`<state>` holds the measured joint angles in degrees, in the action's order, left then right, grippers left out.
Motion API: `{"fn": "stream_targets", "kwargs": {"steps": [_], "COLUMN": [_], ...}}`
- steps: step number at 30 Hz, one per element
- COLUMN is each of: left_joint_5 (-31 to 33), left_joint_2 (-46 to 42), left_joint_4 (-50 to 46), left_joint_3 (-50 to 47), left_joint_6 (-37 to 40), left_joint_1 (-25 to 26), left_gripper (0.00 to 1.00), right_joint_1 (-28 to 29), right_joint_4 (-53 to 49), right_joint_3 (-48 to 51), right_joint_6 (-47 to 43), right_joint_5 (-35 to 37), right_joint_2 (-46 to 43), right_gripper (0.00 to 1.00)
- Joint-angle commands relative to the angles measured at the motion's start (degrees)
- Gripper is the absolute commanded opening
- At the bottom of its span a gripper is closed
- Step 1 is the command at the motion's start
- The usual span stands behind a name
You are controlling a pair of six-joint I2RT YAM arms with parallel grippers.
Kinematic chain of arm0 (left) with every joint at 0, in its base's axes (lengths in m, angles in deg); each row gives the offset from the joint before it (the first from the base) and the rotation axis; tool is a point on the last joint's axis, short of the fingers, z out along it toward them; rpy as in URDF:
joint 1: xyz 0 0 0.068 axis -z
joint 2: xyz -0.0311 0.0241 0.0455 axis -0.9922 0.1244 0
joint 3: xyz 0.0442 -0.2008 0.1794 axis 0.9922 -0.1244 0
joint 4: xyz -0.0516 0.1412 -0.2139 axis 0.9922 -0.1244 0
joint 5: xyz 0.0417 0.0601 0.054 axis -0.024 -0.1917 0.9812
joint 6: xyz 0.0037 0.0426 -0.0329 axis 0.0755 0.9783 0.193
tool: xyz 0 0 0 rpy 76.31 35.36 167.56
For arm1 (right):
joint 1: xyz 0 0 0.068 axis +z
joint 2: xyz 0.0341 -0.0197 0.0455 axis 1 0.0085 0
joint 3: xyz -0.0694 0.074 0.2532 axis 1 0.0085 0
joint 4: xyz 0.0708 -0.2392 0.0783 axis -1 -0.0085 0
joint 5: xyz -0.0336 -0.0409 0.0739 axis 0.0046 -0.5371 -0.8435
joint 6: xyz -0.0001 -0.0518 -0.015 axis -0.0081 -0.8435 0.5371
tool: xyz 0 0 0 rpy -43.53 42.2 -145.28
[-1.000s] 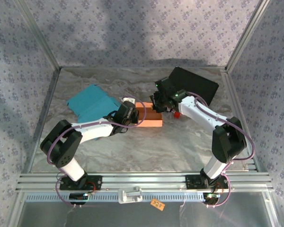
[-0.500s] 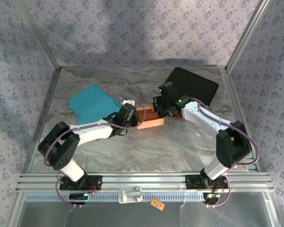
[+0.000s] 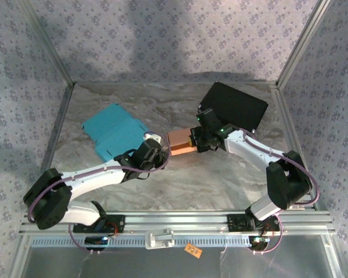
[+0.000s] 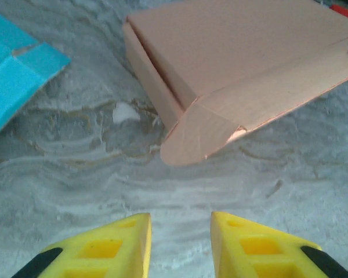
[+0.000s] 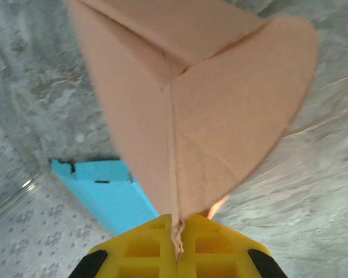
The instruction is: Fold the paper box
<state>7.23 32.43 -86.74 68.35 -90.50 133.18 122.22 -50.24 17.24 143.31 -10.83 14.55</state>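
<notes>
My right fingers (image 5: 142, 249) pinch a flap of the paper box (image 4: 238, 58); my left fingers (image 4: 104, 249), narrowly parted and empty, face its near flap.

Salmon-orange box (image 3: 181, 142), teal card (image 3: 113, 130), grey-marbled table (image 3: 209, 179)

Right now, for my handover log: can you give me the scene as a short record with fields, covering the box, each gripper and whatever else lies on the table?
orange box: partly folded, mid-table, between the two grippers
right gripper: shut, pinching one flap of the orange box
left gripper: open, holding nothing, just short of the box's rounded flap
teal sheet: flat, left of the box
black case: flat, back right
table: marbled grey surface
</notes>
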Motion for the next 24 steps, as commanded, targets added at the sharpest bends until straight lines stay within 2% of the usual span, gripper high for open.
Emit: {"fn": "stream_targets", "kwargs": {"steps": [1,9,24], "left_joint_5": [-0.92,0.97,-6.85], "left_joint_2": [-3.81,-10.92,-7.82], "left_joint_4": [-3.97,-10.00,-13.61], "left_joint_3": [-0.70,-0.53,4.59], "left_joint_6": [-1.20,-3.67,-8.57], "left_joint_1": [0.30,0.11,-6.39], "left_gripper": [0.31,0.34,0.37], "right_joint_1": [-0.01,0.60,5.15], "right_joint_4": [-3.75,-5.82,-5.88], "right_joint_3": [0.22,2.38,9.31], "right_joint_6": [-1.06,-3.94,-2.12], "right_joint_5": [1.68,1.38,1.84], "right_joint_2": [0.16,-0.98,-6.70], "right_gripper": [0.00,0.00,0.00]}}
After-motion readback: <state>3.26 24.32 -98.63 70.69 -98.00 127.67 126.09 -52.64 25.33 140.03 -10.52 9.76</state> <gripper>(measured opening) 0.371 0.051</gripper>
